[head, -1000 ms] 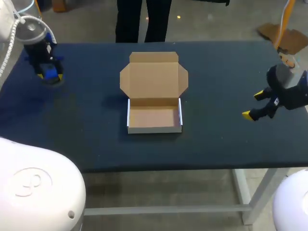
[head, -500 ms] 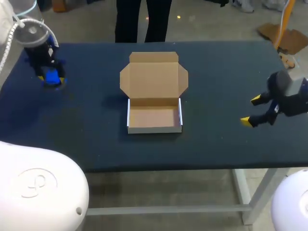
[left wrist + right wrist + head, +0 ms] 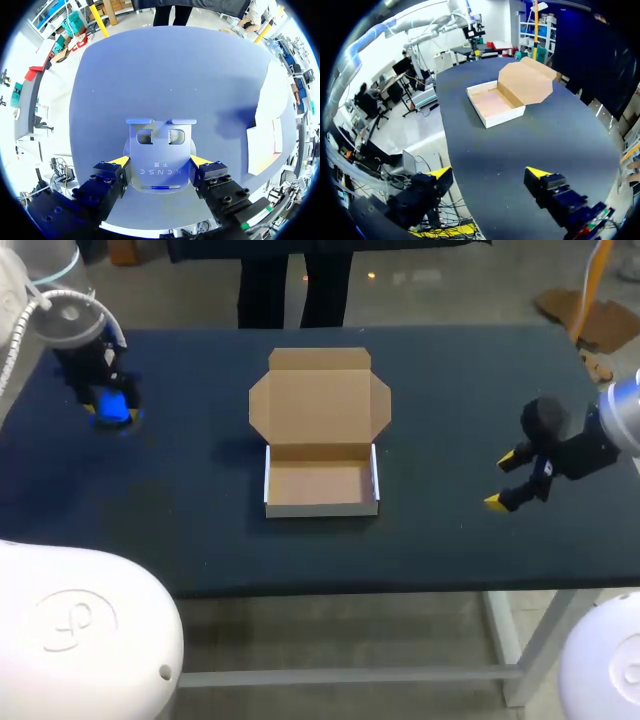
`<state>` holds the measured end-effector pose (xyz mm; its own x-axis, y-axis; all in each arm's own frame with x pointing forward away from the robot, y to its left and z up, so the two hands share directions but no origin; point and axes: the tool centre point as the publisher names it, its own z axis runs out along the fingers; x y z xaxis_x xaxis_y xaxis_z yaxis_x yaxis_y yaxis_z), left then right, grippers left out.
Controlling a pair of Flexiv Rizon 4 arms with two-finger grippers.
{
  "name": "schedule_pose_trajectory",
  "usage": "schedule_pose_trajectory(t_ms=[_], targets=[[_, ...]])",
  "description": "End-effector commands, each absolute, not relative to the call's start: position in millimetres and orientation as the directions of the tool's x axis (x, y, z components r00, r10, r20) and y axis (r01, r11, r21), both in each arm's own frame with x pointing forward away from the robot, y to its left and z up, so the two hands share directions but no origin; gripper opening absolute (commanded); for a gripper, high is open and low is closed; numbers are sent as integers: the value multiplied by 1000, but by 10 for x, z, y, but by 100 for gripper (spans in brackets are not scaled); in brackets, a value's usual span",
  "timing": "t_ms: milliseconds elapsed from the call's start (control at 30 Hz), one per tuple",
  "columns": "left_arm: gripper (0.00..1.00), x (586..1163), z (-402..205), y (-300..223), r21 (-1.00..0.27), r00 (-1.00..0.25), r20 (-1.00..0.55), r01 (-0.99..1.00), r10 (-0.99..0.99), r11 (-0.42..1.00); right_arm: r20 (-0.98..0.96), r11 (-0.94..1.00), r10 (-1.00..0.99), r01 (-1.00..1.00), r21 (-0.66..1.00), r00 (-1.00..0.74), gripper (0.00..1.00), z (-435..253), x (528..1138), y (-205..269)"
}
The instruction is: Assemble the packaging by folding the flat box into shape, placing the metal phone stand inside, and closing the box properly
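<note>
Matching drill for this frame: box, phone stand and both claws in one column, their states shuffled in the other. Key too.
1. box
2. phone stand
3. left claw
4. right claw

A. open, holding nothing
B. lid flap laid back, tray empty
C. clamped between two yellow tips
D. shut on the phone stand

Pairs: 1-B, 2-C, 3-D, 4-A

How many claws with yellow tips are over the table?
2. The left gripper, at the table's left, holds the phone stand; the right gripper, open, is at its right.
</note>
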<state>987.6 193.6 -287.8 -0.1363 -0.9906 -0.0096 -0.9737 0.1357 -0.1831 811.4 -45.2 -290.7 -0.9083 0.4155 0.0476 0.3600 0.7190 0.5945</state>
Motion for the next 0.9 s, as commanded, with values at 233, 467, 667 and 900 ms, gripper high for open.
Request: schedule_pose_trajectory(t_ms=[233,467,667,900], targets=[[0,9841,-2868,1877,-175,-140,-16,-975,-990,140,1,746,419,345,569,-908,100,-3093,8306,-237],[0,9830,-2851,1823,-171,-141,-14,-975,-990,141,-12,740,444,359,568,-896,100,-3099,8316,-211],[0,9734,-2791,1718,-181,-155,-23,-971,-988,157,-12,740,444,359,568,-896,100,-3099,8316,-211],[0,9570,-2722,1595,-176,-168,-33,-969,-985,171,-12,740,444,359,568,-896,100,-3099,8316,-211]])
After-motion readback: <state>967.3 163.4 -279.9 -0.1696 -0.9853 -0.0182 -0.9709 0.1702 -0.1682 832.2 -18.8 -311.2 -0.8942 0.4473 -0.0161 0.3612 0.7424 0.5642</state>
